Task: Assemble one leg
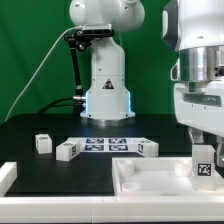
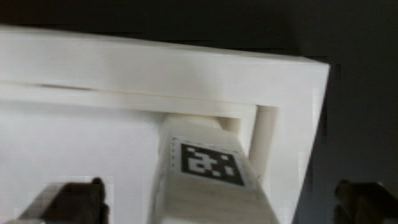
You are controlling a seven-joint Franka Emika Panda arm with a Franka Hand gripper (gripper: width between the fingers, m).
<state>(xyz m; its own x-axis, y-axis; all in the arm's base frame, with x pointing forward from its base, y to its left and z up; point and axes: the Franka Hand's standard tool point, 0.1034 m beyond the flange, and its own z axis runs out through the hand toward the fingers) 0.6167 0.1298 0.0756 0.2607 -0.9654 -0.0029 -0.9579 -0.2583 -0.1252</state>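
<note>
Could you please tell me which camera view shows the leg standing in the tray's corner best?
The wrist view: the leg fills the frame's middle, tag readable, tucked in the tray corner. The exterior view shows it small, below the pincer.

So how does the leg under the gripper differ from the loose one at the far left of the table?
The leg under the gripper stands upright at the tray; the far-left leg sits on the black table, away from the tray. The gripper is above the first; another block is near the second. Both are small white tagged blocks.
</note>
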